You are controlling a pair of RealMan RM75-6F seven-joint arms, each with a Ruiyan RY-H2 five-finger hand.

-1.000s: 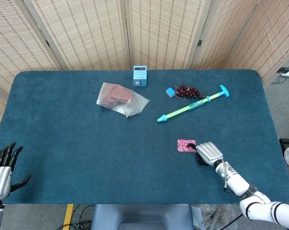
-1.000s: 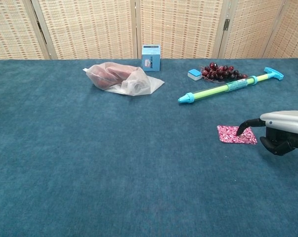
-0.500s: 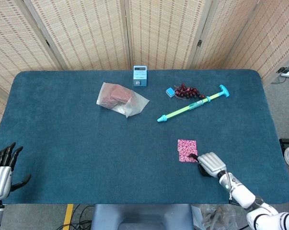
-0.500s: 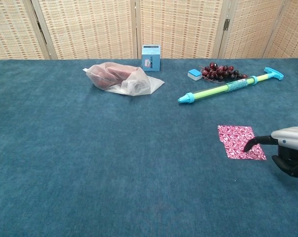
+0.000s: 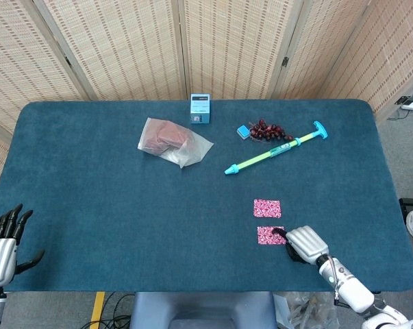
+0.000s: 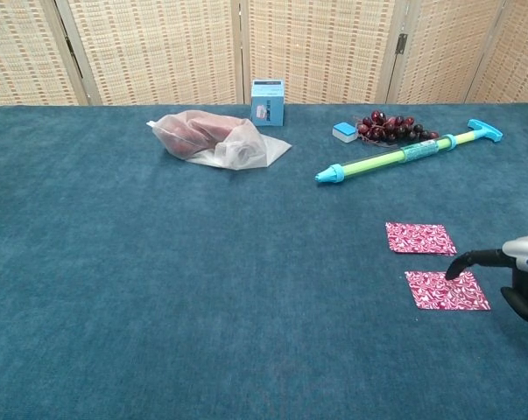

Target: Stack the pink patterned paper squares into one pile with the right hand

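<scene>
Two pink patterned paper squares lie flat on the blue table. The far square (image 5: pixel 267 208) (image 6: pixel 418 238) lies alone. The near square (image 5: pixel 270 235) (image 6: pixel 446 290) sits just in front of it, with a small gap between them. My right hand (image 5: pixel 304 245) (image 6: pixel 522 276) is at the near square's right edge, one dark fingertip (image 6: pixel 454 269) pressing on that square while the other fingers curl under. My left hand (image 5: pixel 4 238) hangs off the table's front left corner with fingers apart, holding nothing.
Toward the back lie a green and blue stick toy (image 5: pixel 275 149), a bunch of dark grapes (image 5: pixel 269 131) with a small blue block (image 5: pixel 243 132), a clear bag of reddish contents (image 5: pixel 170 141) and a small blue box (image 5: pixel 200 109). The table's front edge (image 5: pixel 206 290) is close to my right hand.
My right hand drew back toward the front edge, dragging the top paper square off the other. One pile has become two separate squares.
</scene>
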